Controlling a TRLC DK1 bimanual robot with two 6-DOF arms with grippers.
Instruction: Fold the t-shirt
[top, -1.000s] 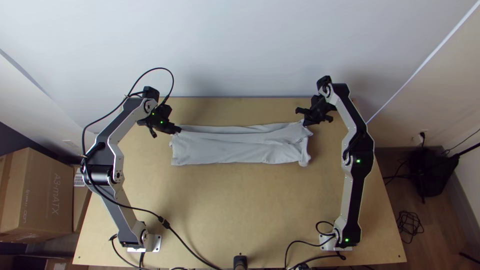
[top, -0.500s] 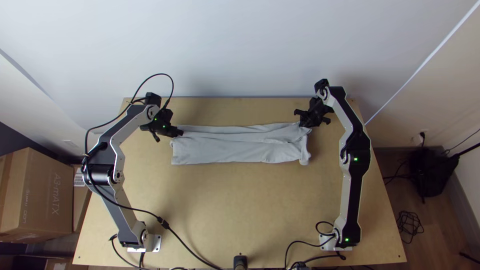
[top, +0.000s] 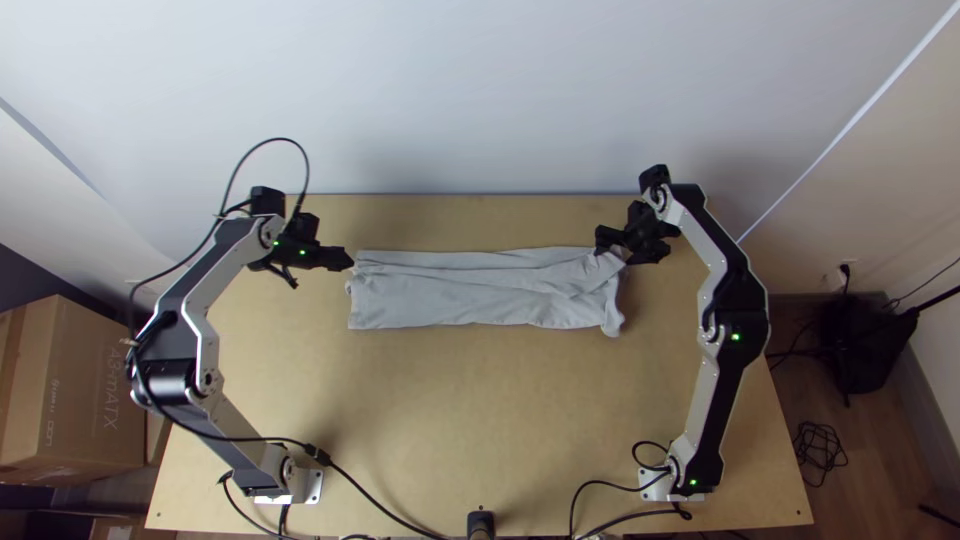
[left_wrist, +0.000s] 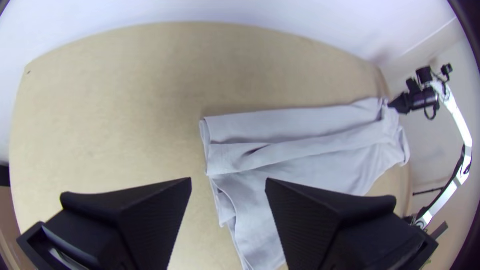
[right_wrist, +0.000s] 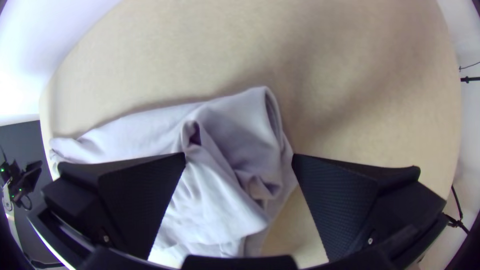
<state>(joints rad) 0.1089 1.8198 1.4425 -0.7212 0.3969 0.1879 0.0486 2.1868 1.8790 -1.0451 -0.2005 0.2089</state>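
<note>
A smooth, pale wall stands behind the table, a light wooden board with a flat, faintly mottled surface. The two arms rise from its near corners, their silver-grey links joined by black joints with small green lights.

At the top view's left edge, beyond the table, is a large brown cardboard box with flat sides and straight edges; what it holds cannot be seen.

The t-shirt, a soft, pale grey cloth, lies across the far half of the table between the arms, folded into a long, narrow strip. Shallow creases run along its length. At the end by the left arm, layered edges lie one over another, with a small curled opening. The end by the right arm is more rumpled, with ridges, a small hollow tuck and a crumpled patch.

The left gripper is open near the shirt's left end, its wide black fingers well apart and gripping nothing. The right gripper is also open, over the shirt's far right corner; its black fingers have a finely textured inner face, and they are not closed on the cloth.

A thin black cable lies in loose loops on the brown floor to the right.
</note>
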